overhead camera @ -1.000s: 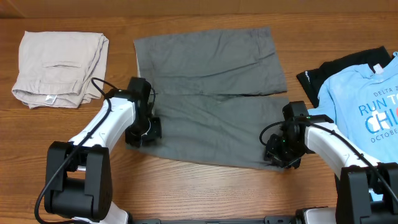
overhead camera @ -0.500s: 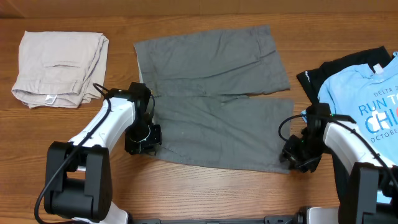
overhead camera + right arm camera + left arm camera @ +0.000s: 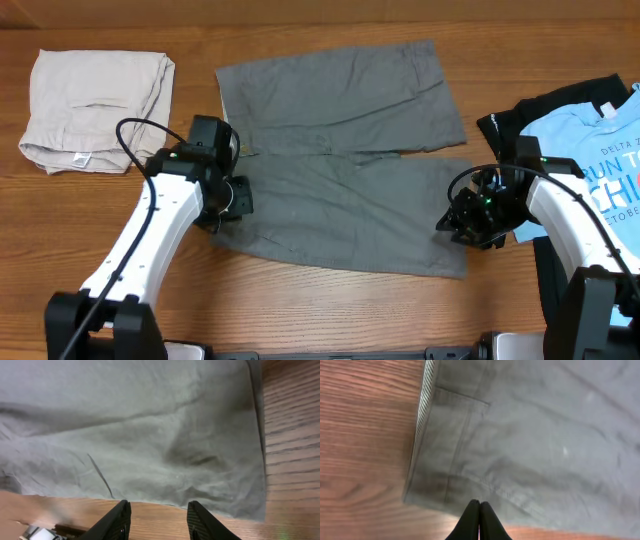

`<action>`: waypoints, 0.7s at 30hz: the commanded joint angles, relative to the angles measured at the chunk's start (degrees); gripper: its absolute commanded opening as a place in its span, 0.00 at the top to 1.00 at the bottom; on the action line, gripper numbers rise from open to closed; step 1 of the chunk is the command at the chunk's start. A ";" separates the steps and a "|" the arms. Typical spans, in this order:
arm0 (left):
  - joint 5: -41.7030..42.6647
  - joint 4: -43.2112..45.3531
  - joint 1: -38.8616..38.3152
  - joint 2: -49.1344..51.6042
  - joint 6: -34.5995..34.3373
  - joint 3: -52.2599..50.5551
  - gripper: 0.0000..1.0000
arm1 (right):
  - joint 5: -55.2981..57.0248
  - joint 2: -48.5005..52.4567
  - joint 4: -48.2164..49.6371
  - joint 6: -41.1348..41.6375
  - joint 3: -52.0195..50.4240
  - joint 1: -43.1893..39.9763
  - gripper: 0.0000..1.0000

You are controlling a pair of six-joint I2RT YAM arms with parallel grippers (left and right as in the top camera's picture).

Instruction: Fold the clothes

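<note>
The grey shorts lie flat in the middle of the table, waistband to the left and both legs pointing right. My left gripper hovers over the near waistband corner, shut, with no cloth showing between its fingertips. The waistband edge and a pocket seam of the shorts lie just beyond them. My right gripper stands open at the near leg's hem. Bare wood shows between its fingers, and the shorts lie just ahead of them.
Folded pale beige shorts lie at the back left. A light blue printed T-shirt on a dark garment lies at the right edge, close behind my right arm. Wooden table runs along the front.
My right gripper has opened wider, swung out to the right and come back towards the hem; the near leg now reaches further right. My left gripper has shifted slightly towards the back.
</note>
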 commanded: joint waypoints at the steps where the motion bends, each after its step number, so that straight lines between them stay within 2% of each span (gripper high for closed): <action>1: -1.86 2.29 -0.59 3.41 -3.26 -3.43 0.96 | -0.98 -0.46 0.42 -2.19 -0.50 0.07 0.58; 9: -1.64 5.42 -0.63 11.93 -4.44 -9.70 0.96 | -0.39 -0.46 0.42 -2.27 -0.52 0.07 0.58; 13: 1.70 0.74 -0.66 14.21 -4.85 -10.14 0.96 | 1.01 -0.46 0.42 -2.25 -0.52 0.07 0.58; 21: 2.08 -5.11 -0.66 14.03 -5.27 -10.08 0.96 | 1.53 -0.46 0.44 -2.25 -0.52 0.07 0.58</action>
